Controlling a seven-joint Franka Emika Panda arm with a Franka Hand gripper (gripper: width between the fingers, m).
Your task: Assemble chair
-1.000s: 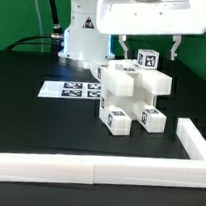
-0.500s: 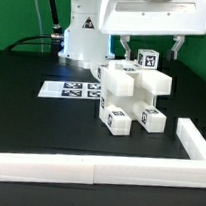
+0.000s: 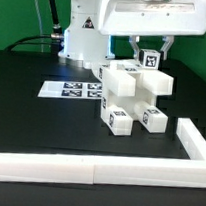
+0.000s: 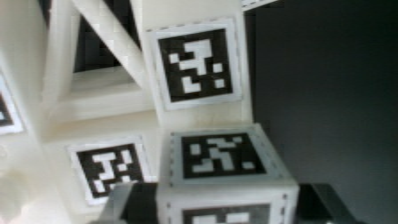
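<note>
The white chair (image 3: 126, 98) stands half built in the middle of the black table, made of chunky blocks with black-and-white tags. Its topmost tagged block (image 3: 149, 59) rises at the back. My gripper (image 3: 150, 52) hangs straight over that block, one finger on each side, shut on it. In the wrist view the same block (image 4: 221, 158) fills the gap, and the dark fingers (image 4: 139, 205) press against its two sides. Beyond it lie the chair's tagged slab (image 4: 192, 62) and white struts.
The marker board (image 3: 76, 89) lies flat on the exterior view's left of the chair. A long white border rail (image 3: 86, 171) runs along the front, and another rail piece (image 3: 196, 140) runs along the exterior view's right. The arm's base (image 3: 83, 31) stands behind.
The fingers stood wide apart on either side of the top block before; now they have closed in against it. The chair has shifted slightly to the exterior view's right.
</note>
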